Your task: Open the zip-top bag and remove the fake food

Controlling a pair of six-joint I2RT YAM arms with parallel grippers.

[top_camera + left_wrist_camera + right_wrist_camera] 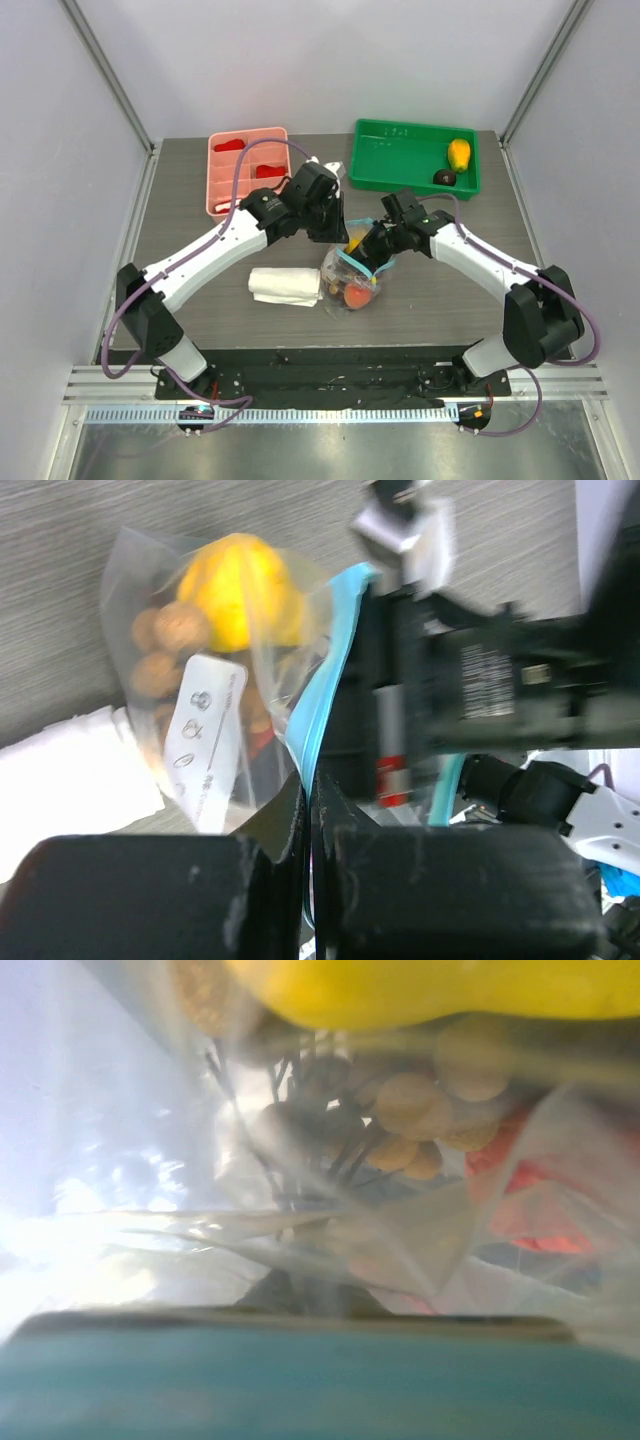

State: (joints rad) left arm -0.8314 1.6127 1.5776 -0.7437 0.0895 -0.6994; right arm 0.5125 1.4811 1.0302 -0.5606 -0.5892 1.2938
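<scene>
Left gripper (308, 815) pinches zip-top bag, right gripper (373, 243) reaches into it (336, 268); fake food (240, 590) inside.

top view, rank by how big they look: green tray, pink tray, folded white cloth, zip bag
1. green tray
2. pink tray
3. zip-top bag
4. white cloth
The bag is partly hidden, so its place over the cloth is unsure.

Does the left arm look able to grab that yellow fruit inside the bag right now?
Probably not yet. The left gripper is clamped on the blue zip strip of the bag, so it is busy, and the yellow fruit sits inside, behind clear plastic. It would have to let go first.
</scene>
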